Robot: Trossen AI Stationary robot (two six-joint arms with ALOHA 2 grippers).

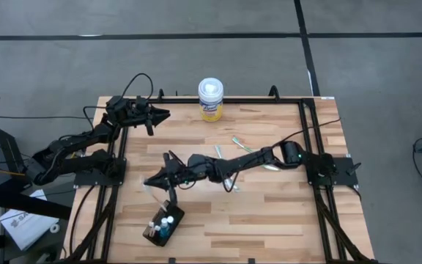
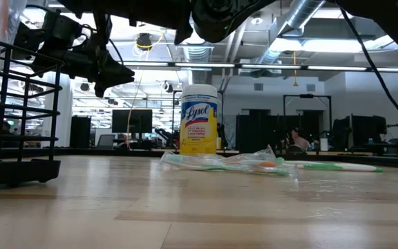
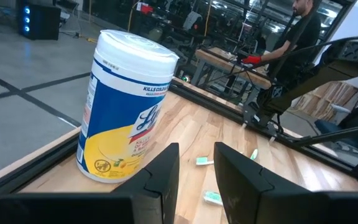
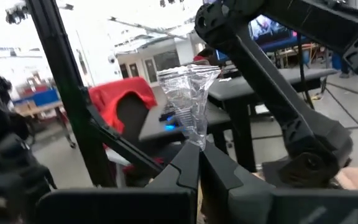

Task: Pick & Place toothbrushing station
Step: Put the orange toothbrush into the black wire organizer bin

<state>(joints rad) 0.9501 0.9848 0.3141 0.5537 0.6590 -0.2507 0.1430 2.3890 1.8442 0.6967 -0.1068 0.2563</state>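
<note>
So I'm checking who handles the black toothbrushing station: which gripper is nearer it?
Right. The right gripper hangs just beyond the toothbrushing station, pinching clear plastic wrap; the left gripper waits at the far edge.

Wipes canister (image 2: 199, 119): yellow-and-blue label reads "Lysol" in script in the low view. Left wrist view shows the same canister, with "KILLS COLD & FLU" partly legible in the white band under the lid; smaller print too small to read. No other legible text.

Right tool (image 4: 197, 163) pinched closed mid-table; left tool (image 3: 196, 177) parted, raised.
</note>
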